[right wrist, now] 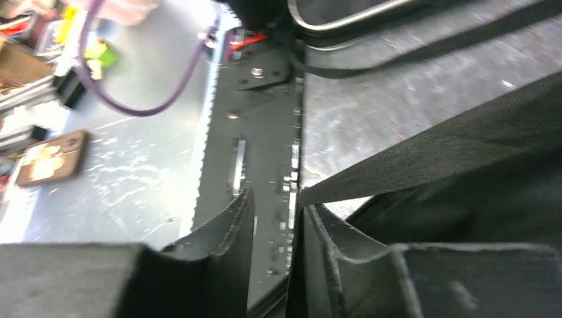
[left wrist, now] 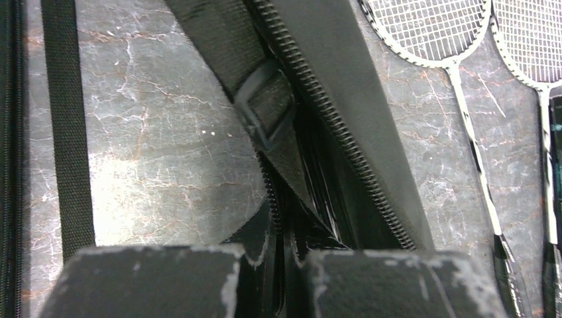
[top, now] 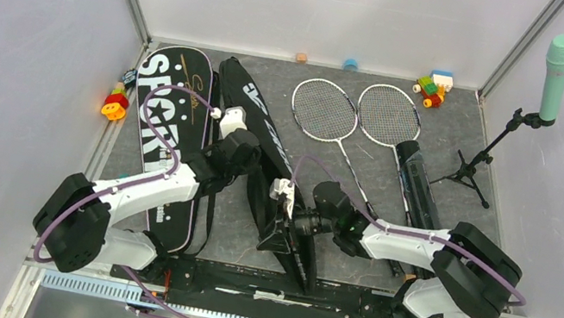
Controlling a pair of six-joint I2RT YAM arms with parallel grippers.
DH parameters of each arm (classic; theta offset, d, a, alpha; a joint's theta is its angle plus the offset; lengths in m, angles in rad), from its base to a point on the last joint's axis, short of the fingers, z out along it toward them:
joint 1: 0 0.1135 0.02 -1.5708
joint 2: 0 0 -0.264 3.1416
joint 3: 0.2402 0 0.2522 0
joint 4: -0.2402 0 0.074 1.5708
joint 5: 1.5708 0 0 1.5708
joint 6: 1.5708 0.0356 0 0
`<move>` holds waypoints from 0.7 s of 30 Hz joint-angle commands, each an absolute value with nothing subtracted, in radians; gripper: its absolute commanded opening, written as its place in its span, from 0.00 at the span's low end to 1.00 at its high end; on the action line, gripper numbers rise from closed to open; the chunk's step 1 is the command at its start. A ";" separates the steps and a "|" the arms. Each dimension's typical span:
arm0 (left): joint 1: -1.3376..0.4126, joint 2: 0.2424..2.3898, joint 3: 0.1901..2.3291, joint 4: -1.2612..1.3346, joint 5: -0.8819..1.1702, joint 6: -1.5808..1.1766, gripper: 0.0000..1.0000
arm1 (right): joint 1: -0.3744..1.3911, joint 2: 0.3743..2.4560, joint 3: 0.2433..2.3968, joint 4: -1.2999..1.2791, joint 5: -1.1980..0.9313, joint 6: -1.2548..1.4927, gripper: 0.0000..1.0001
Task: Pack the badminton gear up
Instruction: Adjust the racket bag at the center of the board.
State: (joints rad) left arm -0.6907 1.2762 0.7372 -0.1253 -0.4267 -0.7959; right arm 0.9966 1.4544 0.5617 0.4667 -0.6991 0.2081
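Observation:
A black racket bag lettered "SPORT" lies at the left. A second black racket bag lies beside it, its zip partly open. My left gripper is shut on this bag's zip edge. My right gripper is nearly shut at the bag's near end, which rises to a peak at it; a strap runs off its right finger. Two rackets and a long black tube lie to the right. No shuttlecocks show.
A mint-green microphone on a black stand stands at the far right. Toy blocks sit at the back right, back wall and left edge. White walls close in the mat; a black rail runs along the near edge.

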 commanded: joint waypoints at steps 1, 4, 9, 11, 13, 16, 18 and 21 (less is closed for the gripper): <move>-0.685 1.306 0.775 -0.007 -0.628 -0.831 0.02 | 1.012 1.413 0.500 0.852 -1.045 0.458 0.27; -0.678 1.369 0.824 0.006 -0.707 -0.823 0.02 | 1.046 1.412 0.452 1.232 -1.162 0.702 0.22; -0.647 1.460 0.902 -0.027 -0.793 -0.831 0.02 | 1.080 1.423 0.386 1.953 -1.236 1.265 0.19; -0.633 1.484 0.928 -0.054 -0.810 -0.842 0.02 | 1.105 1.399 0.361 1.958 -1.242 1.258 0.16; -0.627 1.497 0.941 -0.060 -0.838 -0.841 0.02 | 1.124 1.393 0.348 1.956 -1.253 1.245 0.16; -0.603 1.528 0.972 -0.093 -0.859 -0.852 0.02 | 1.137 1.403 0.351 1.957 -1.266 1.259 0.12; -0.584 1.556 0.988 -0.105 -0.851 -0.869 0.02 | 1.137 1.410 0.360 1.954 -1.256 1.242 0.00; -0.581 1.580 0.999 -0.112 -0.817 -0.871 0.02 | 1.104 1.418 0.404 1.843 -1.190 1.221 0.00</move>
